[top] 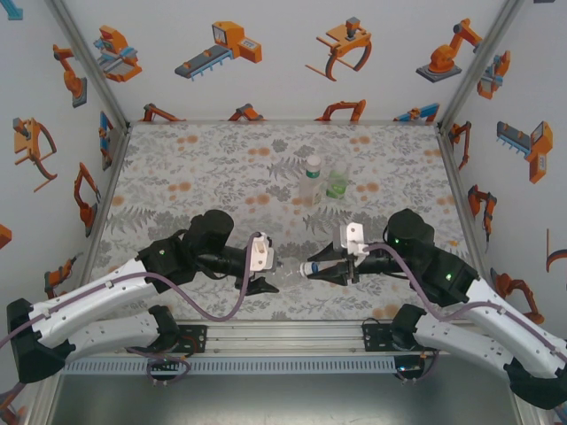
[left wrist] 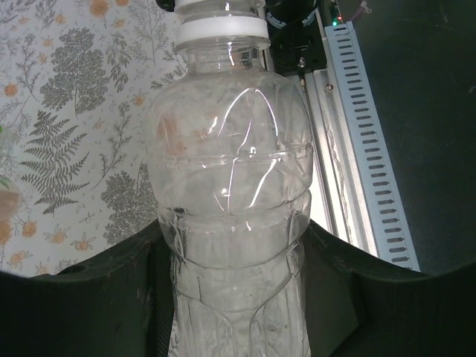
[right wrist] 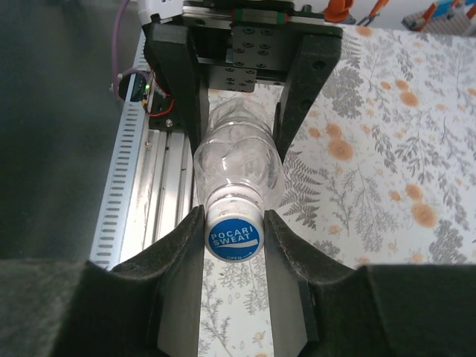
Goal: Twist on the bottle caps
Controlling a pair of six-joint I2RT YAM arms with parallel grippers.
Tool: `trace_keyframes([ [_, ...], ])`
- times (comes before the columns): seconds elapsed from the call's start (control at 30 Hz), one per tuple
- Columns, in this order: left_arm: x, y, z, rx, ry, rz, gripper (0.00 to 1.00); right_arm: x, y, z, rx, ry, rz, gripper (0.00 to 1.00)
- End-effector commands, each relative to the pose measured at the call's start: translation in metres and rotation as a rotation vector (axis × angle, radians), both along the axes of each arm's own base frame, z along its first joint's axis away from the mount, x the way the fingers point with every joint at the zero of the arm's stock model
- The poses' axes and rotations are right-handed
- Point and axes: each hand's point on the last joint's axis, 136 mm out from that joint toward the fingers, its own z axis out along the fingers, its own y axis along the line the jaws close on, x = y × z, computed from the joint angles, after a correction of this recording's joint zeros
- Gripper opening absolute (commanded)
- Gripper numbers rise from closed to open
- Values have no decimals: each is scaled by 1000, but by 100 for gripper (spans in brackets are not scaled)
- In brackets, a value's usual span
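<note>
1. Pinching with the right fingers (right wrist: pixel 175 260) the cap (right wrist: pixel 233 238) from both sides, pads against its rim, so closed on it. Blue top printed POCARI SWEAT, turned toward the right wrist camera. Gripped this way, probably, for twisting it down on the thread.
2. Sitting already on the neck of the clear bottle (right wrist: pixel 236 167), laid level over the near part of the flowered table (top: pixel 177 177), between right gripper (top: pixel 312 270) and left gripper (top: pixel 270 282).
3. Clamped with the left fingers (left wrist: pixel 104 297) around the bottle body, below its shoulder, closed firmly on it. Most likely for keeping the bottle from spinning during the twist from the other side.
4. Cannot tell how deep the cap sits on the thread: seeing only a white ring (left wrist: pixel 222 31) at the neck in the left wrist view, with the cap cut off by the top edge.
5. Standing upright far back on the table, well apart from both grippers and just beside each other: a bottle with a label band (top: pixel 311 180) and a green bottle (top: pixel 337 183). Too small to judge whether capped tight.
</note>
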Motion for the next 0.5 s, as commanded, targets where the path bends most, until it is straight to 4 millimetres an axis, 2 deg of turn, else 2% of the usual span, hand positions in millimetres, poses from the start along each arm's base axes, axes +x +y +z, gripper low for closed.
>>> trace_keyframes([
  [0.0, 8, -1, 12, -26, -25, 48, 0, 23, 1, 5, 29, 132, -155, 11],
  [0.1, 20, -2, 10, -24, -59, 109, 0, 44, 0, 8, 86, 325, -299, 4],
  [0.2, 27, -4, 12, -42, -84, 138, 0, 75, -7, -3, 171, 617, -521, 1],
  [0.3, 33, -7, 14, -66, -106, 158, 0, 93, -14, -26, 247, 925, -682, 0],
  [0.37, 37, -9, 14, -77, -120, 177, 0, 102, -21, -50, 284, 1148, -811, 0],
  [0.47, 44, -11, 12, -78, -136, 201, 0, 107, -26, -79, 327, 1375, -922, 0],
])
